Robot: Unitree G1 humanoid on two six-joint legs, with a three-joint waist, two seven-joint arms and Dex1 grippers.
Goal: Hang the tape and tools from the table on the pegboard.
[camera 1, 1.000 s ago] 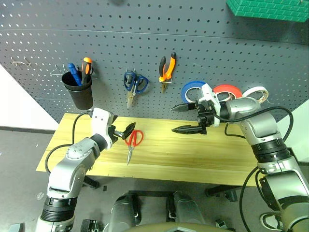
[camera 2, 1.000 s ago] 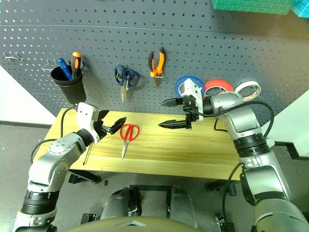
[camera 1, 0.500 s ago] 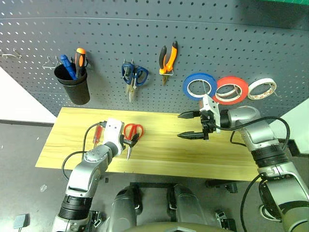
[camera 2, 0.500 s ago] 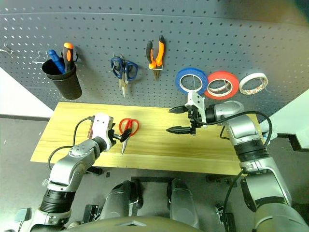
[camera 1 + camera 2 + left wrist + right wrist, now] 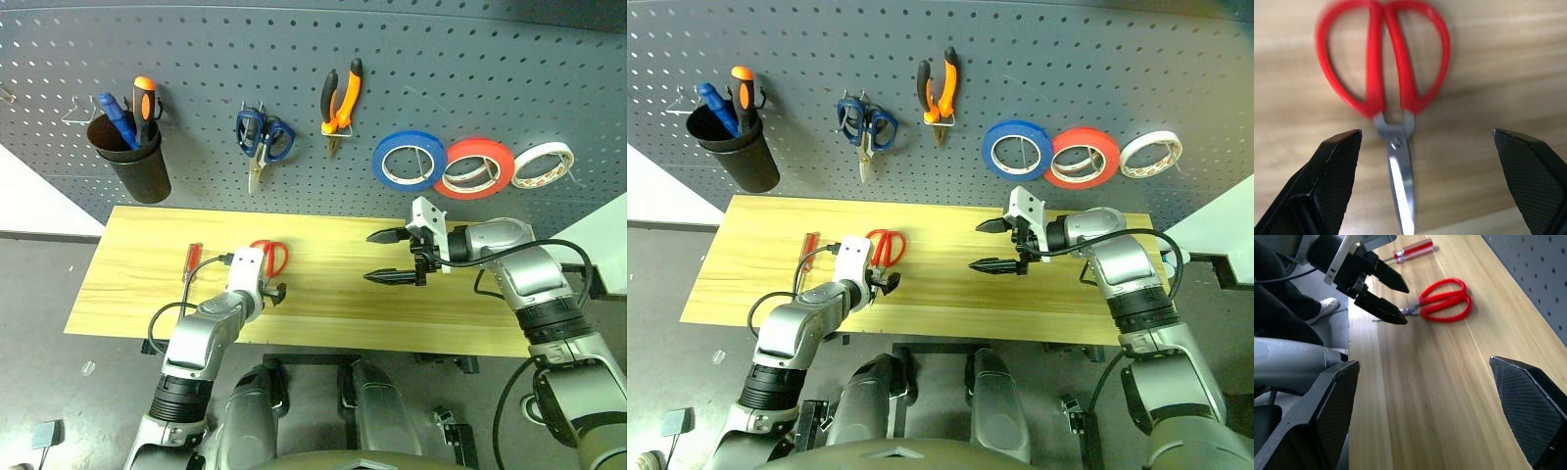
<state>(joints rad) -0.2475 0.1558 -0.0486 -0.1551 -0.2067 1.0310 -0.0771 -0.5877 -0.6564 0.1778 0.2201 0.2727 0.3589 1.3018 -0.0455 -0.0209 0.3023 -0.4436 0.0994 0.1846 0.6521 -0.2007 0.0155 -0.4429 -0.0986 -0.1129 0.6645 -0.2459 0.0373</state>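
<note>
Blue tape [image 5: 409,161] and pliers [image 5: 341,101] were already up on the pegboard [image 5: 470,69]. Red scissors [image 5: 270,257] and screwdriver [image 5: 191,261] lay on the table [image 5: 323,323]. Left gripper [image 5: 271,291] spread wide astride the scissors, right gripper [image 5: 389,257] spread, empty.

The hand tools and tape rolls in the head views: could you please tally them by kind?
Scissors: 2, red-handled scissors on the table, blue-handled scissors hung.
Screwdrivers: 3, red, blue, orange.
Pliers: 1, orange-and-black pliers.
Tape rolls: 3, blue, red, white.
Total: 9
</note>
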